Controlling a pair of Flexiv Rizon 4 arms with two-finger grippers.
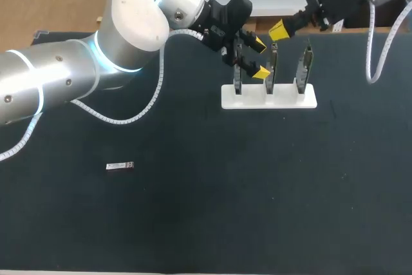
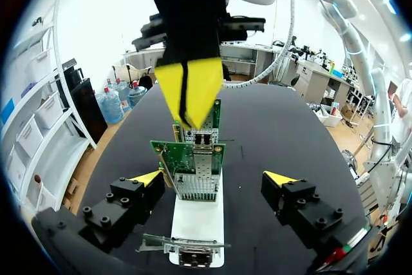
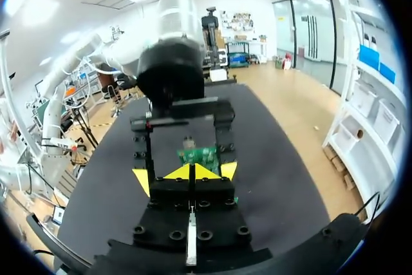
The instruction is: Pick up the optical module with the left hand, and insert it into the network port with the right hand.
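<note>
Silver optical module [image 1: 120, 166] lies flat on the black table [image 1: 206, 223] towards its left edge, well apart from both arms. Near the far edge, the left gripper [image 1: 260, 58] straddles the white rack [image 1: 269, 98] of upright cards [image 1: 305, 66], fingers spread. The right gripper [image 1: 278, 30] hovers above them, tips together.

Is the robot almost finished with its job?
Not obviously. An optical module lies on the table, far from both grippers. The left gripper is open by a network card; the right gripper is shut above it. Picking up and inserting look undone.
</note>
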